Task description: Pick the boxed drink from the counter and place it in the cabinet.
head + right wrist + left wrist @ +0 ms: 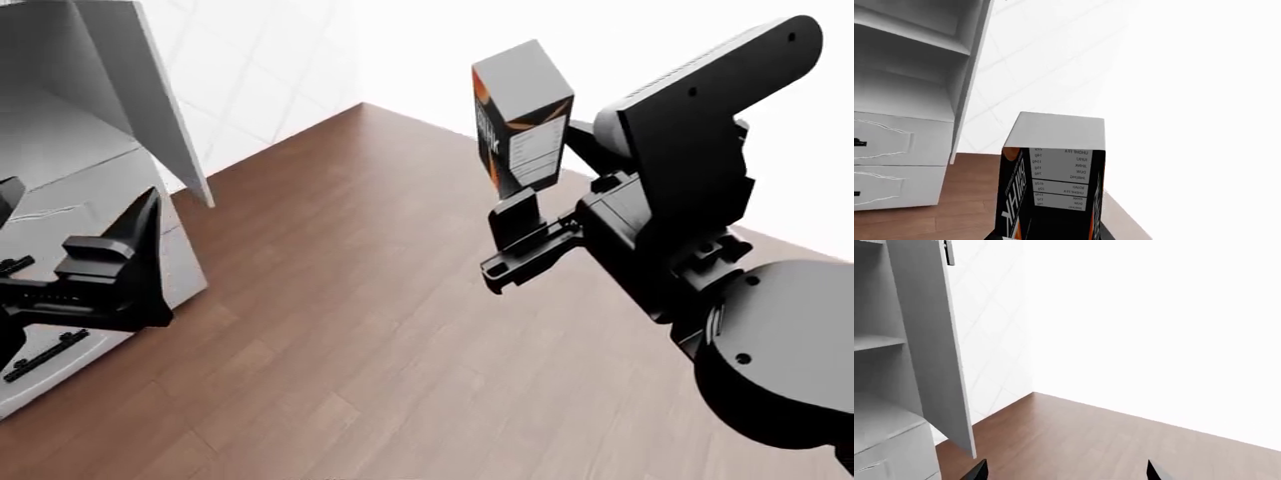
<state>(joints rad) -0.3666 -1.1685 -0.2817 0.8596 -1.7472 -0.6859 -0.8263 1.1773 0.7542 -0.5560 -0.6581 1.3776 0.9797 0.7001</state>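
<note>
**Carton held aloft, cabinet door open**

The right gripper (523, 222) was clamped on the bottom of the boxed drink (521, 112), holding it upright in the air above the brown wooden floor (360, 330), well away from the cabinet (80, 150). The carton's grey top faced up, with its orange-and-black face and white label panel turned towards the robot. From the right wrist camera the boxed drink (1054, 175) filled the foreground, the label text showing reversed, and the cabinet (914, 85) stood beyond it with its shelf and two moulded drawers (894, 165) below.

The left gripper (100, 270) hung low beside the cabinet's drawers, fingers apart and carrying nothing; only its two dark fingertips (1157, 472) showed in the left wrist view. The cabinet door (931, 340) stood swung open, showing the bare shelf (877, 342).
</note>
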